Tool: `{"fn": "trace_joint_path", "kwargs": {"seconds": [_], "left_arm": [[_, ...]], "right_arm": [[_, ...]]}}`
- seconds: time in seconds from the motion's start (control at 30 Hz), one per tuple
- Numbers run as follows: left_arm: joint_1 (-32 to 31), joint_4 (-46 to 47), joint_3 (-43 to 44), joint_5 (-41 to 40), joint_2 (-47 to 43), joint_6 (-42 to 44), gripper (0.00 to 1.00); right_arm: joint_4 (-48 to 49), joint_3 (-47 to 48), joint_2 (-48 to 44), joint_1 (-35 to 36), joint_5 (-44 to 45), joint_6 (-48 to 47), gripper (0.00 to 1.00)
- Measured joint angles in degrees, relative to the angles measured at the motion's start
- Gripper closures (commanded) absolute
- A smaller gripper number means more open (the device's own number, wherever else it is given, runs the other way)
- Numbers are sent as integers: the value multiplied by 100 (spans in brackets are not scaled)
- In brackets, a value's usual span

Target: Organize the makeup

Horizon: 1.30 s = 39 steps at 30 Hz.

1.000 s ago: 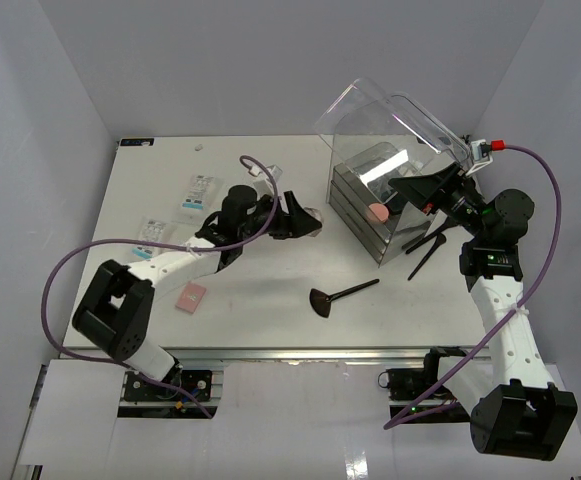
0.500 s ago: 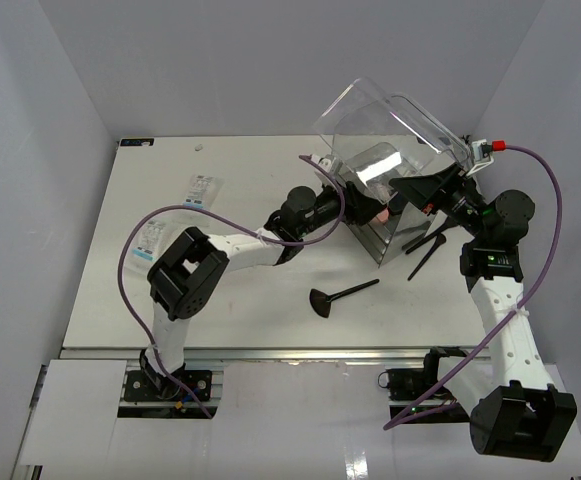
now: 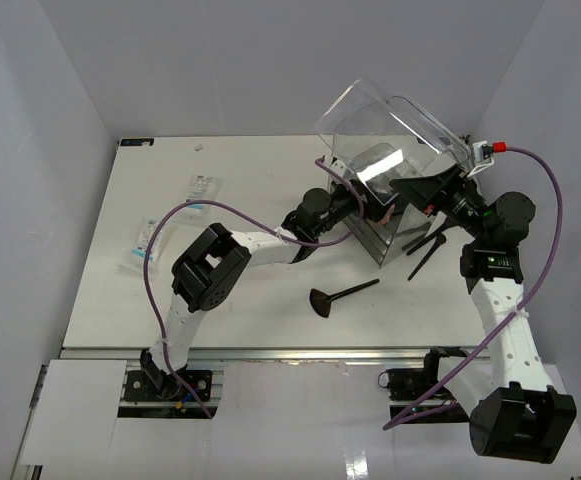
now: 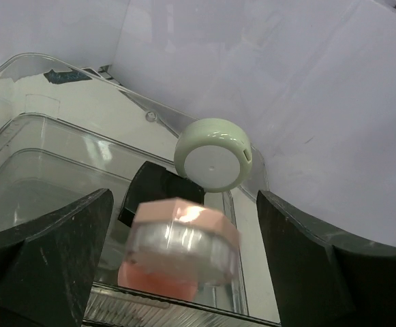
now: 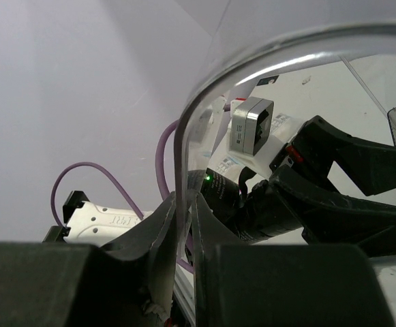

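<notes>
Left end effector [image 4: 184,221] has entered the box [image 4: 51,146], spread around one pink compact [image 4: 180,246], maybe loose; one grey-green compact [image 4: 212,154] beyond.

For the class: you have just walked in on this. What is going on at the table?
The right gripper holds up the lid of the clear box, jaws clamped on its rim. The left gripper is at the box's open top, jaws wide open, with a blurred pink compact between them, touching neither. A grey-green compact lies beyond it. A fan brush, thin brushes and white packets lie on the table, not yet put away.
</notes>
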Motion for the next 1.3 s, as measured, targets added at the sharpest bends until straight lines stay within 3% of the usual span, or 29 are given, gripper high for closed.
{"fn": "trace_joint_path", "kwargs": {"seconds": [0.3,0.47,0.87,1.0,1.13,1.3], "left_arm": [[-7,67,-64,-4,-30,109,2],[-9,73,-644,-21,-494,294,2],[-25,-304,-2967,-1088,-3184,965,2],[-23,-1401,-3649,-1869,-4168,894,2],[177,-4008,-3748,-2883,-5527,156,3],[1080,-6721,-3775,-3435,-7291,-1035,4]], "right_arm": [[-3,-8,-5,0,-18,0,84],[10,-8,-31,-14,-13,4,84],[-7,-19,-57,-37,-20,0,84],[-13,-39,-72,-37,-18,-3,84],[-16,-39,-77,-37,-20,-5,83],[-3,-53,-80,-40,-16,3,83]]}}
